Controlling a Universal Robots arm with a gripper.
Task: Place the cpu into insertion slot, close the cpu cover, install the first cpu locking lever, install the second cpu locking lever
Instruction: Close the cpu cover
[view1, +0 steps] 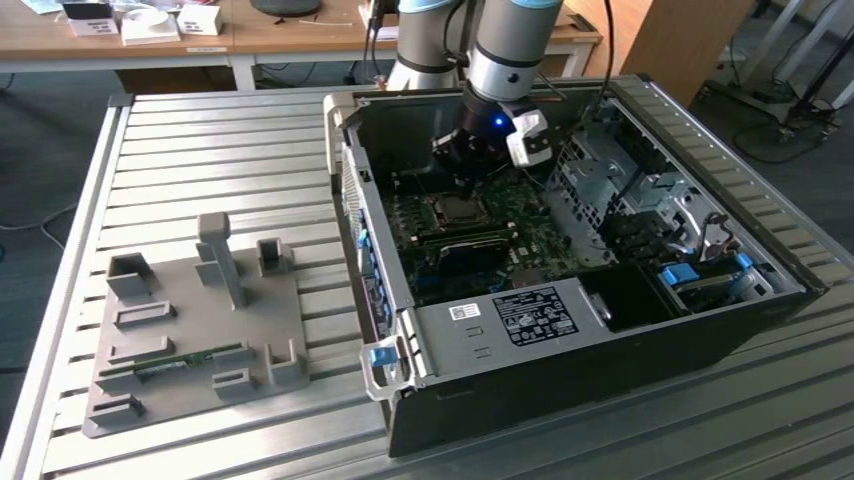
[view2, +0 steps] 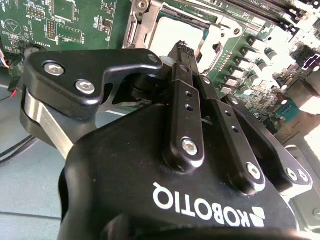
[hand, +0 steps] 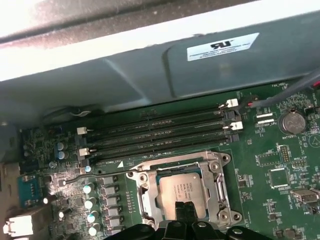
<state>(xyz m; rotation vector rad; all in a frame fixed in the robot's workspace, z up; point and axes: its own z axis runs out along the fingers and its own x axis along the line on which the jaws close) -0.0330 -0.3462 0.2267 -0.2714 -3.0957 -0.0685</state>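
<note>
The open computer case (view1: 574, 330) lies on the slatted table, and my arm reaches down into it. The cpu (hand: 182, 187), a square chip with a silver-grey top, sits in the insertion slot (view1: 461, 208) on the green motherboard. The silvery cpu cover (hand: 146, 195) lies flat around the chip, which shows through its window. My gripper (hand: 186, 211) is shut with nothing between its fingers, its tips just over the chip's near edge. In the second wrist view the gripper (view2: 184, 50) points at the cpu (view2: 175, 35). A thin metal lever (hand: 95, 173) runs beside the socket.
Long black memory slots (hand: 160, 132) lie just beyond the socket, with the grey case wall (hand: 150, 65) behind them. Capacitors (hand: 90, 200) stand beside the socket. A metal drive cage (view1: 627, 190) fills the case's right side. A grey fixture plate (view1: 200, 330) lies on the table at the exterior view's left.
</note>
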